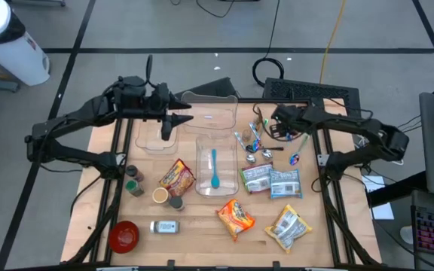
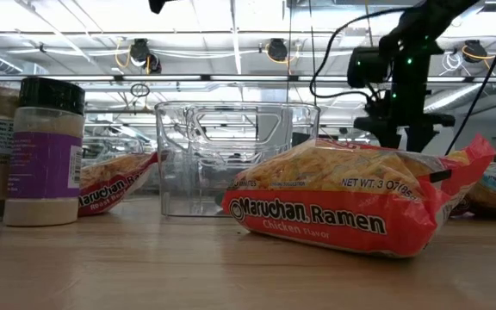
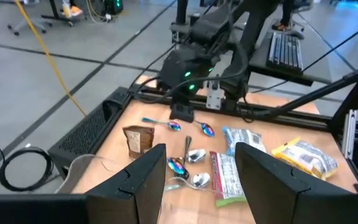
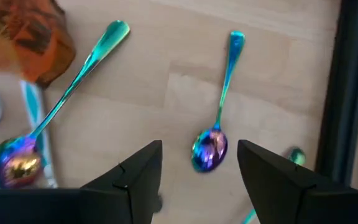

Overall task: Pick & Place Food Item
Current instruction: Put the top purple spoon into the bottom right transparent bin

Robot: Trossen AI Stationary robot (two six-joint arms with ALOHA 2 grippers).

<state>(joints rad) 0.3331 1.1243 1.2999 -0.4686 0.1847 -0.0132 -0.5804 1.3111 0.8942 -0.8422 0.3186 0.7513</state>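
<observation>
Iridescent spoon (image 4: 211, 147) lying beneath my open, empty right gripper (image 4: 199, 163); left gripper (image 3: 199, 168), also parted, hovering well apart; ramen packet (image 1: 235, 216) not yet being moved.

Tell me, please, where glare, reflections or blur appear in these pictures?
Low view: ceiling lights shine through the clear container, and the ramen packet in front looks sharp. Right wrist view: the spoon gleams with rainbow glare, and the orange packet at the edge is blurred. High view: even light, soft shadows.
</observation>
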